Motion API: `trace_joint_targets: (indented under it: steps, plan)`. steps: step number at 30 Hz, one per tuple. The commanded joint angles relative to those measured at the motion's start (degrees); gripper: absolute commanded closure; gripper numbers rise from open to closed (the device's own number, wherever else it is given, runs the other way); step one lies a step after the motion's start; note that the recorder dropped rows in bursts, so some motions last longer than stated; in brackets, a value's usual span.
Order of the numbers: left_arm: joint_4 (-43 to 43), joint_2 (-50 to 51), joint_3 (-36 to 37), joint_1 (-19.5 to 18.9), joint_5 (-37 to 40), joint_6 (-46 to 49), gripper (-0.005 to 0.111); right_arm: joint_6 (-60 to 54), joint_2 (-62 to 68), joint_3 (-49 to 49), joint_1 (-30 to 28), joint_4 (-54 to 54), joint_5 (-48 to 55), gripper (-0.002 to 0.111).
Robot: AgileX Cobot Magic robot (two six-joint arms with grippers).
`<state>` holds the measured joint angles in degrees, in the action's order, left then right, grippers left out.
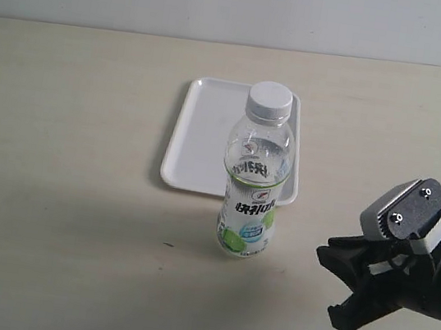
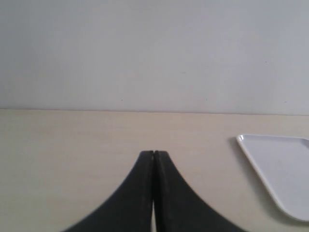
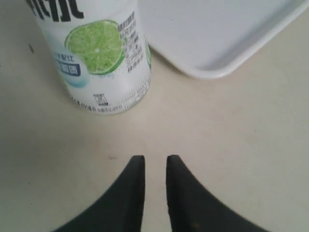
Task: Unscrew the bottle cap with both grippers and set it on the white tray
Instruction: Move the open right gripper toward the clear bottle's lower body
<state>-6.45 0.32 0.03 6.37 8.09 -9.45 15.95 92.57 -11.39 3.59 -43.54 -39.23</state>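
Observation:
The clear bottle with its white-and-green lime label stands upright on the table, just in front of the white tray. The white ribbed bottle cap sits on its neck. My right gripper hovers low to the bottle's right, apart from it. In the right wrist view the right gripper is open by a narrow gap and holds nothing, with the bottle's base and a tray corner ahead. My left gripper is shut and empty, out of the exterior view.
The beige table runs back to a pale wall. In the left wrist view a corner of the tray lies off to one side of the shut fingers. A small dark speck marks the table left of the bottle.

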Motion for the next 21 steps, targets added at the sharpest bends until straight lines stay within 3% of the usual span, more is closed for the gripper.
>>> trace_joint_targets:
  steps: [1, 9, 14, 21]
  plan:
    - [0.1, -0.3, 0.0, 0.4, 0.0, 0.2, 0.107, -0.8, 0.3, -0.3, 0.1, 1.6, -1.5, 0.070]
    - [0.1, -0.3, 0.0, 0.4, 0.0, 0.2, 0.107, -2.9, 0.3, -0.3, 0.1, 5.7, -2.3, 0.063]
    - [0.1, -0.3, 0.0, 0.4, 0.0, 0.2, 0.107, -4.2, 0.3, -0.3, 0.1, 9.5, -3.7, 0.039]
    - [0.1, -0.3, 0.0, 0.4, 0.0, 0.2, 0.107, -9.4, 0.4, 0.2, 0.1, 1.9, -14.9, 0.037]
